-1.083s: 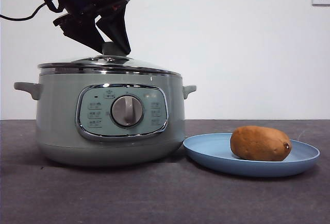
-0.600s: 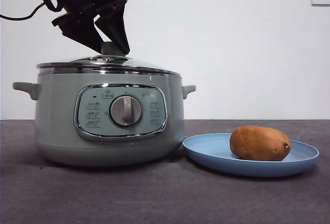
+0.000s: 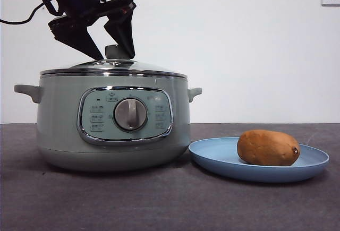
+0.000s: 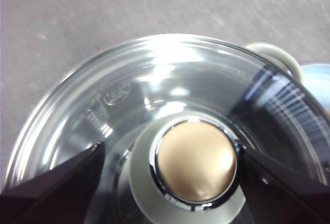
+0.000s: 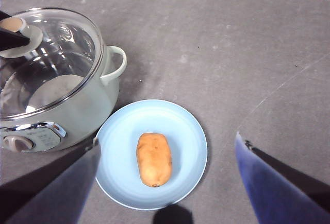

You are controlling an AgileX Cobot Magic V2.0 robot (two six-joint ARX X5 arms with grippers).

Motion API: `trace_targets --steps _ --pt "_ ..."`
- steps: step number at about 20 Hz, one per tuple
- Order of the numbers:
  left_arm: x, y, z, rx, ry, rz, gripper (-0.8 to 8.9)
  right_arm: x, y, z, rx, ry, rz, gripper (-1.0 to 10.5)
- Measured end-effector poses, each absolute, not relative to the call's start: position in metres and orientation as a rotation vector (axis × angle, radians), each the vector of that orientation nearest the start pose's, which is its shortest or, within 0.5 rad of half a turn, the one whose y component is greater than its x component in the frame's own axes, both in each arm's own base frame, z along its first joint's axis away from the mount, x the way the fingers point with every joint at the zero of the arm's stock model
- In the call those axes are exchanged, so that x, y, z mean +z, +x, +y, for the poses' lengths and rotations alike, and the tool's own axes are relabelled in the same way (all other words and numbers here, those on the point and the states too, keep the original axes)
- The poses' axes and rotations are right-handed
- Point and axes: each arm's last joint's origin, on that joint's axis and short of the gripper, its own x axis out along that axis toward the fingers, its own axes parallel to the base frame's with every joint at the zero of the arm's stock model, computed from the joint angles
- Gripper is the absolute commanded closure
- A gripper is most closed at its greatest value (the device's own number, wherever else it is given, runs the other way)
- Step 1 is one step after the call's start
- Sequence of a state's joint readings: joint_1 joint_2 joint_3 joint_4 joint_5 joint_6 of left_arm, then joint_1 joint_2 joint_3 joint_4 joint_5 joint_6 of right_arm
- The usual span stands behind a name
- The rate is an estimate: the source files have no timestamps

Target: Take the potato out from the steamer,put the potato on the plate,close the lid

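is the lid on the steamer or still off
On. The lid sits level on the steamer rim; the open left gripper straddles its knob.

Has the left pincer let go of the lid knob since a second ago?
Yes. The left pincer has spread open around the lid knob; the steamer is unmoved.

Evenly, brightly lit from overhead. White glare on the lid (image 4: 154,74); soft shadows under the steamer (image 3: 111,119) and plate (image 3: 258,159). Blurred left tool (image 4: 170,183) at close range.
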State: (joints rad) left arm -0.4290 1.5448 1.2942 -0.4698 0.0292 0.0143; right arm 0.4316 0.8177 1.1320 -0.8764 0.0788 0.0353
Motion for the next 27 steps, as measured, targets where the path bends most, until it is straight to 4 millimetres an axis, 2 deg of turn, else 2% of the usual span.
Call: trace_targets --steps 5,6,8,10,12,15,17,19,21,22,24,27 --pt "0.312 0.304 -0.140 -0.415 0.168 0.679 3.98 0.377 0.124 0.055 0.334 -0.108 0.552 5.1" --pt "0.326 0.300 -0.138 -0.410 0.162 0.635 3.98 0.378 0.124 0.055 0.334 -0.108 0.551 5.1" --pt "0.379 0.280 -0.126 -0.400 0.121 0.448 3.99 0.378 0.124 0.055 0.334 -0.108 0.549 5.1" --pt "0.431 0.245 -0.110 -0.423 0.073 0.255 3.99 0.379 0.125 0.055 0.335 -0.104 0.535 5.1" --pt "0.461 0.212 -0.098 -0.480 0.044 0.141 4.05 0.380 0.126 0.055 0.335 -0.100 0.521 5.1" --pt "0.475 0.181 -0.085 -0.523 0.034 0.097 4.05 0.380 0.126 0.055 0.335 -0.100 0.521 5.1" --pt "0.487 0.151 -0.073 -0.568 0.021 0.029 4.18 0.380 0.126 0.055 0.335 -0.099 0.518 5.1" --pt "0.496 0.120 -0.059 -0.596 0.014 -0.026 5.49 0.382 0.127 0.056 0.336 -0.095 0.500 5.4" --pt "0.496 0.095 -0.049 -0.614 0.018 -0.013 8.20 0.384 0.127 0.057 0.365 -0.088 0.477 9.0" --pt "0.493 0.086 -0.045 -0.617 0.031 0.015 8.21 0.385 0.126 0.058 0.409 -0.085 0.468 9.5" --pt "0.484 0.082 -0.043 -0.617 0.066 0.108 8.21 0.387 0.124 0.059 0.483 -0.079 0.447 9.6" --pt "0.476 0.086 -0.045 -0.610 0.086 0.178 8.21 0.388 0.123 0.059 0.503 -0.078 0.437 9.6"
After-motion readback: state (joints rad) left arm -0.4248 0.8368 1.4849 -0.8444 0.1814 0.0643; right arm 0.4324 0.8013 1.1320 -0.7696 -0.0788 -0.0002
